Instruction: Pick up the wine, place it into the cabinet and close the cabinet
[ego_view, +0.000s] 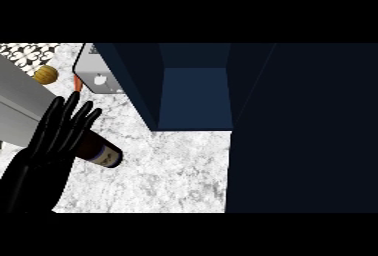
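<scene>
Risk, grasp: we judge the wine (103, 150) could roll or skid along the bench (173, 170) if the hand pushes it sideways, because the fingers are not curled round it.
Risk, cabinet entry: the cabinet (193, 92) opening looks narrow between its dark walls, so a bottle carried at a tilt might strike the side wall or the front edge of the floor panel.
Risk, door: the large dark panel at the right (303, 130) is, we think, the open cabinet door; swinging it shut before the bottle sits fully inside could knock the bottle back out.
Left hand: the left hand (55, 135) shows at the view's left with fingers straight and spread wide, lying over the bottle's upper side; it appears to touch the bottle, though we cannot be sure of contact from this steep view.
Right hand: we see none of it.
Wine, position: on the marble bench, left of the cabinet and apart from it, partly hidden under the fingers, only its lower, labelled end showing.
Task state: bottle not yet lifted, cabinet standing open.
</scene>
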